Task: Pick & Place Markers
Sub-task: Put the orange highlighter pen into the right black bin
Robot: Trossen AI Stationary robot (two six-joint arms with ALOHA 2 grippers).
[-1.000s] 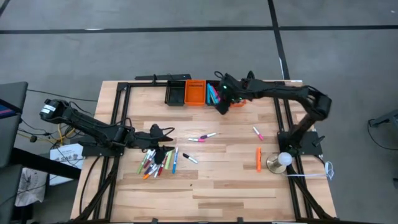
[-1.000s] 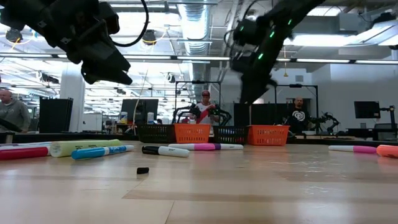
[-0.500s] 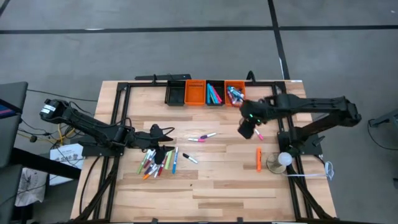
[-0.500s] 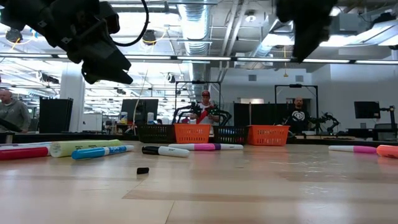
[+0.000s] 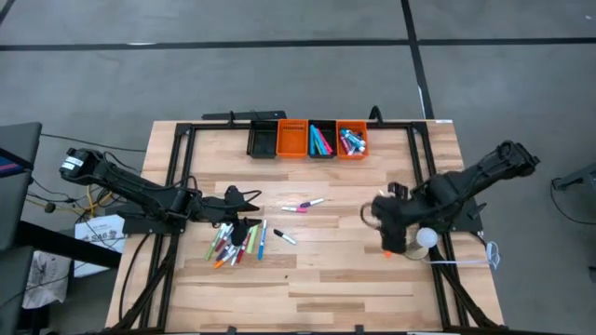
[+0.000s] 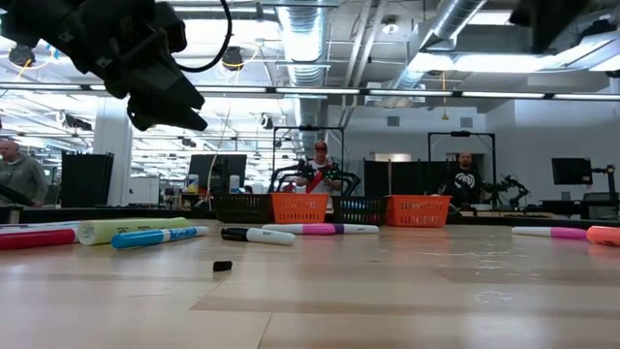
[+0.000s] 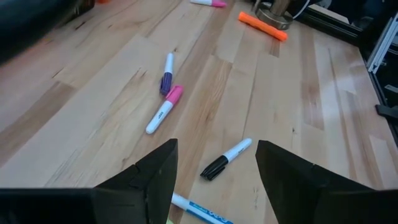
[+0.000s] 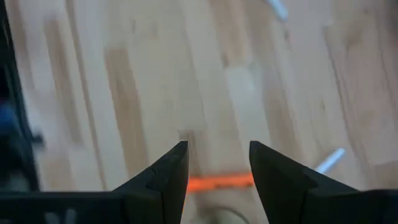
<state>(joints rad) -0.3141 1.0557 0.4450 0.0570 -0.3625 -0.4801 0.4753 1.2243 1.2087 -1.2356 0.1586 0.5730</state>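
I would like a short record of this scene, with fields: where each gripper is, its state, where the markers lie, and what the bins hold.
right gripper: open, empty, over the orange marker near the table's right side
left gripper: open, empty, above the marker pile on the left
loose markers: two pink-tipped ones mid-table, a black-capped one beside the pile
bins: four in a row at the far edge; the two on the right hold markers
table: light wood
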